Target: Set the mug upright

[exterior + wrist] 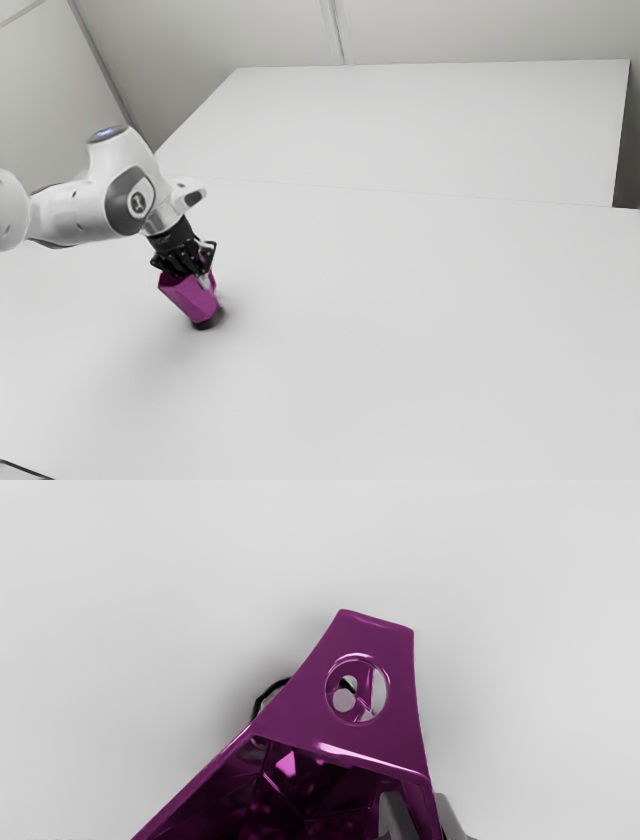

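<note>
The jaws pinch the wall point(434, 807) of the purple mug point(186, 293), one finger point(391, 815) inside and the other outside, probably so its tilted body, slanting down below them, can be levelled on the desk point(420, 320)
</note>
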`<state>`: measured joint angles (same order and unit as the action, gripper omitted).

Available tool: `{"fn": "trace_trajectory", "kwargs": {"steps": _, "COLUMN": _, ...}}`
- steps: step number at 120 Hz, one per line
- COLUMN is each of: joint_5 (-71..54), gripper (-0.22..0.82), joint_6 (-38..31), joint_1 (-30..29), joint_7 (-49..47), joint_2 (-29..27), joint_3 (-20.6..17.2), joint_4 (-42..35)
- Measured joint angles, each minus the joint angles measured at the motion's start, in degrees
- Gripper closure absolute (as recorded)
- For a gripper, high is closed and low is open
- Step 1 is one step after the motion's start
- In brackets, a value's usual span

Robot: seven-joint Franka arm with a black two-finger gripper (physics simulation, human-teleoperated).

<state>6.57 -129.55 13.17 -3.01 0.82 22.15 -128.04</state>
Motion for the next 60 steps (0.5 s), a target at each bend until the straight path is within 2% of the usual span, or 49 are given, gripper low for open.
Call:
{"fn": "trace_trajectory", "kwargs": {"steps": 24, "joint_5": -7.2, "gripper": 0.78, "joint_6": -2.1, "joint_1": 1.2, "joint_7": -9.0, "joint_2": -0.3, "joint_3": -0.8, "joint_4": -0.7}}
{"fn": "trace_trajectory", "kwargs": {"steps": 60, "joint_5": -9.2, "gripper": 0.78, "joint_6": -2.7, "joint_1": 4.0, "joint_7": -19.1, "joint_2": -0.1, "joint_3": -1.2, "joint_4": -1.5}}
